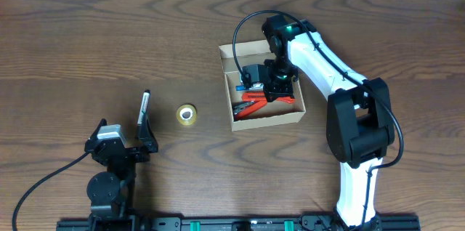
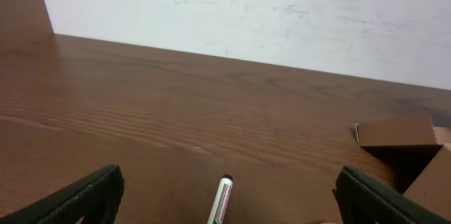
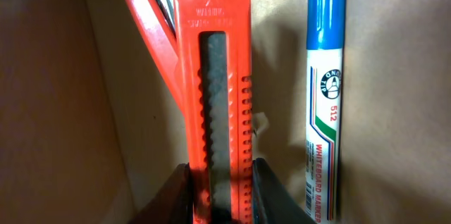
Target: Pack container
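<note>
A dark, wood-grained desk runs up to a pale wall, and the container sits on it around the right tool, which reaches down inside it. Seen from the left tool, the container lies well ahead and off to the right. Its flap lid stands open on the side beyond the right tool. The right tool pinches the middle of an orange utility knife. Just to the right of its fingers a blue whiteboard marker lies on the box floor, and a red-handled item sits ahead to the left, its kind hard to tell. The left tool hovers well above the desk with its fingers spread wide and nothing between them. A green marker lies just ahead of it and a roll of tape sits further ahead to the right. The container looks light: thin cardboard, fairly stiff along its folds but easily dented, and likely to skid on the smooth desk if nudged. The safest hold is probably a pinch over the rim of a side wall near a corner, where the board is stiffest. The lid should bend freely at its hinge and is better pushed than squeezed.
</note>
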Robot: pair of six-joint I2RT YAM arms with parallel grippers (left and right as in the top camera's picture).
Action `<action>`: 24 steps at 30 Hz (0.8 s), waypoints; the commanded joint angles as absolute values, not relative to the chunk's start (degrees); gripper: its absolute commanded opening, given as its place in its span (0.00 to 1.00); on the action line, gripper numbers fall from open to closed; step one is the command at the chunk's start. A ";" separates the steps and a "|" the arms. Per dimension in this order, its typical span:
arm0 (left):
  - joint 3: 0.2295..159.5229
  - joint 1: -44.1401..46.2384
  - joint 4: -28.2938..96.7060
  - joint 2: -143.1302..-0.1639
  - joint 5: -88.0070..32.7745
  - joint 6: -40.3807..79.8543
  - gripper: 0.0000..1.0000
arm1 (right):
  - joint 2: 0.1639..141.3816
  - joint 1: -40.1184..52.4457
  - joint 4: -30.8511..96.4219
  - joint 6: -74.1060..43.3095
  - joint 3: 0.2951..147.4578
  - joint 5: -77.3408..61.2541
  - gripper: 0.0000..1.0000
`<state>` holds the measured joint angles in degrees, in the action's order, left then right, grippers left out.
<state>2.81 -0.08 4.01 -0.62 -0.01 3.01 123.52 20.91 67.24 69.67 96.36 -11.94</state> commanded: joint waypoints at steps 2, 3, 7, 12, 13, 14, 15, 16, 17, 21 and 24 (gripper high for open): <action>1.65 0.03 4.01 -0.25 -0.01 3.22 0.95 | 123.87 21.21 66.98 69.14 96.23 -12.23 0.26; 1.65 0.03 4.01 -0.25 -0.01 3.22 0.95 | 123.87 21.21 66.85 68.82 96.23 -12.23 0.30; 1.67 0.03 3.99 -0.25 0.01 3.20 0.95 | 123.48 21.69 66.87 68.82 96.36 -12.23 0.32; 2.07 0.03 4.01 -0.25 0.01 3.73 0.95 | 120.88 22.59 67.16 65.87 97.34 -12.23 0.35; 2.55 0.03 4.40 -0.25 0.05 4.16 0.96 | 119.94 22.76 67.53 64.93 97.82 -12.23 0.36; 3.25 0.03 5.17 -0.25 0.36 4.67 0.95 | 118.93 22.87 67.92 64.20 98.35 -12.29 0.38; 4.51 0.03 6.90 -0.25 0.62 5.58 0.95 | 117.67 23.00 68.45 63.09 99.11 -12.29 0.40; 5.91 0.03 8.71 -0.25 0.62 6.44 0.95 | 116.57 23.05 68.95 62.30 99.85 -12.25 0.40; 7.51 0.03 10.70 -0.27 0.67 7.66 0.95 | 115.22 23.03 69.73 61.43 100.90 -12.27 0.43; 16.84 0.03 22.92 -1.98 0.99 16.80 0.95 | 109.65 22.26 71.22 55.57 105.06 -12.19 0.53; 26.74 0.03 32.49 -7.53 3.38 22.15 0.96 | 105.06 20.16 70.67 49.25 107.61 -11.77 0.99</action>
